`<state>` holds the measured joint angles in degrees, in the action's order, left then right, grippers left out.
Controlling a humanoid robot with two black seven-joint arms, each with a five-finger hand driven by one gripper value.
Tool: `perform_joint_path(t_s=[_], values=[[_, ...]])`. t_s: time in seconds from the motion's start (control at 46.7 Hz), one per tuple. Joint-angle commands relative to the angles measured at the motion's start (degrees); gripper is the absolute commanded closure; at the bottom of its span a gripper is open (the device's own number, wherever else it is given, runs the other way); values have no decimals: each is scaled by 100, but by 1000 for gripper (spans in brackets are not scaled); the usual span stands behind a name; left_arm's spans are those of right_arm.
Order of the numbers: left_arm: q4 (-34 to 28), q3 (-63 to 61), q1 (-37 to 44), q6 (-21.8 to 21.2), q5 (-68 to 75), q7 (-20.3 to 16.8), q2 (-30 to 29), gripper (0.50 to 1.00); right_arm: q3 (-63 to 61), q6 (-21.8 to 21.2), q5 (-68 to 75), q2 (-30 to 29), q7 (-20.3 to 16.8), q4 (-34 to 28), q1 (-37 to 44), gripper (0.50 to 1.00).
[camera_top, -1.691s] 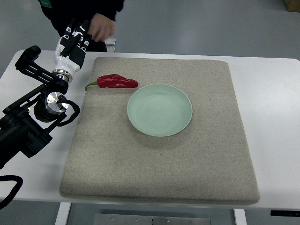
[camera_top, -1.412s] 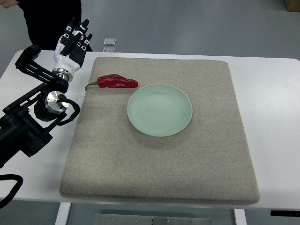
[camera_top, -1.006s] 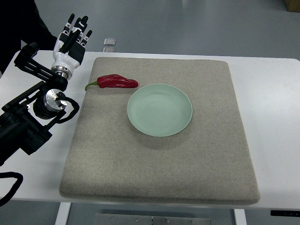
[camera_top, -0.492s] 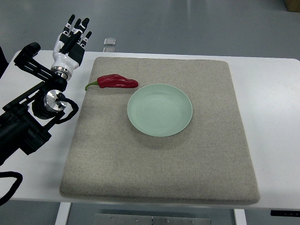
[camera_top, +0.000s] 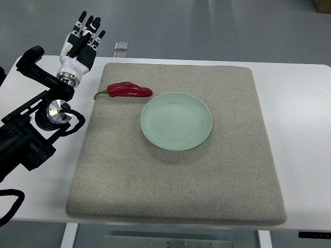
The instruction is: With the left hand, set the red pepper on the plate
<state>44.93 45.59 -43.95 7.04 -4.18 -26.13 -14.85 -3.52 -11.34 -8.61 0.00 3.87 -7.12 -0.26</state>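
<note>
A red pepper [camera_top: 129, 90] with a green stem lies on the grey mat [camera_top: 176, 175], just left of and behind the pale green plate [camera_top: 176, 121]. The plate is bare. My left hand [camera_top: 83, 37] is raised over the table's far left corner, behind and to the left of the pepper, well apart from it. Its fingers are spread and hold nothing. The black left arm [camera_top: 31, 129] comes in from the left edge. The right arm does not show.
The grey mat covers most of the white table [camera_top: 300, 129]. A small clear object [camera_top: 121, 46] sits at the table's far edge behind the mat. A dark sliver of a person [camera_top: 1, 75] shows at the left edge.
The person standing behind the table's far left corner has moved away to the left. My left hand has risen slightly and its fingers are still spread. Pepper and plate have not moved.
</note>
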Motion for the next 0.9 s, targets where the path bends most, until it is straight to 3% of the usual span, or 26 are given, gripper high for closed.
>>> perform_joint_path(t_s=[0.0,0.257,0.578,0.877], values=[[-2,-33,-17,-27,66,3,-61,510,0,0,0,0,0,0,0,568],[-2,-42,-17,-202,953,3,-70,519,0,0,0,0,0,0,0,568],[7,-68,-18,-703,3686,38,-167,527,0,0,0,0,0,0,0,568],[-1,-85,-44,-783,5453,47,-369,546,0,0,0,0,0,0,0,568]])
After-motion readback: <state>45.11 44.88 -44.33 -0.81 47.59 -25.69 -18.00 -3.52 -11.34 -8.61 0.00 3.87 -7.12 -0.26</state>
